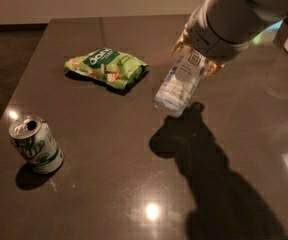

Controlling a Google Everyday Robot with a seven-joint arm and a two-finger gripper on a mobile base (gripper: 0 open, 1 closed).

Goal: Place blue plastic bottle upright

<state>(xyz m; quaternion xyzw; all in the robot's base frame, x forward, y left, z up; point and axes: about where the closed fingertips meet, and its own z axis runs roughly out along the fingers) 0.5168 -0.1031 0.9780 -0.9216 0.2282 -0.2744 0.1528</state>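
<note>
The fingers [212,69] are closed on the upper part of the bottle [176,86], one amber pad on each side of the label, just by the small square code. The gripper [196,58] sits to the right of the snack bag [106,68] as seen from the room, raised clear of the table [109,194]. The pale, rounded arm [234,19] runs on from it toward the far right corner.

The bottle hangs from this grip, right of the snack bag and level with it, and touches neither the bag nor the table. A dark shadow [184,139] lies on the table right of the bag and nearer the viewer, separate from the bottle's lower end. This gap indicates that the bottle is carried, not set down.

Long axis: tilted, running from the gripper down and to the left. The free end is broad and points down toward the table, on the snack bag's side. It appears to be the base. The cap is not visible and is presumably covered by the wrist.

The high grip probably serves to leave the base free for contact. Judged from the tilt, the axis must be brought to vertical before release.

A green-and-white can [36,145] stands left of the snack bag and nearer the viewer, well apart from it.
</note>
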